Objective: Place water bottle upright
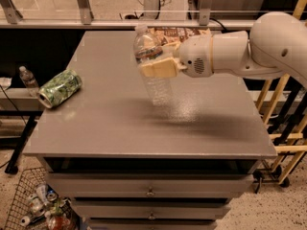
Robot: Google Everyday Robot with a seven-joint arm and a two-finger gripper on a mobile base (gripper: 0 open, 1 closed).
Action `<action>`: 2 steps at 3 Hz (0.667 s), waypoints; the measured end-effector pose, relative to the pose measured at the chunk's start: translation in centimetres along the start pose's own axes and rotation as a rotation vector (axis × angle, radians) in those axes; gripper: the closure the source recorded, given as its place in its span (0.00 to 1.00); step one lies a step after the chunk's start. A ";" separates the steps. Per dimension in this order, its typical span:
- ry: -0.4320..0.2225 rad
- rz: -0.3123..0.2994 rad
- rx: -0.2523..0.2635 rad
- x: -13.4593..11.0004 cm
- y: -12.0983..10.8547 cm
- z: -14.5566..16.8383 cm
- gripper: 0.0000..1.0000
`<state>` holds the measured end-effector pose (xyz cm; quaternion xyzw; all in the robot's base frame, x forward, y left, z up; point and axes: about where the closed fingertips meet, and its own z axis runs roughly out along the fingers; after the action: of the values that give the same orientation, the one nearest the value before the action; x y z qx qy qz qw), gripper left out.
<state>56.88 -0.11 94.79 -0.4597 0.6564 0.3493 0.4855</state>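
Note:
The water bottle [152,66], clear ribbed plastic with a white cap on top, is held nearly upright, its top leaning slightly left, over the middle of the grey table [110,123]. Its base looks to be at or just above the tabletop; I cannot tell if it touches. My gripper [157,67] comes in from the right on the white arm [249,51], and its cream fingers [158,70] are shut on the bottle around its upper half, covering the label area.
A green leaf-patterned can [59,88] lies on its side near the table's left edge. A small clear bottle [28,78] stands on a shelf beyond the left edge. Snack bags [178,33] lie at the table's back. A wire basket [33,200] sits on the floor at left.

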 end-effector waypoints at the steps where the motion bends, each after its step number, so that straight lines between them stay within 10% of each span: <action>1: -0.088 -0.079 0.014 0.2 -0.3 -0.4 1.00; 2: -0.161 -0.128 0.025 0.9 -0.5 -0.7 1.00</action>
<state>57.04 -1.15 94.16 -0.4652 0.5889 0.3450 0.5638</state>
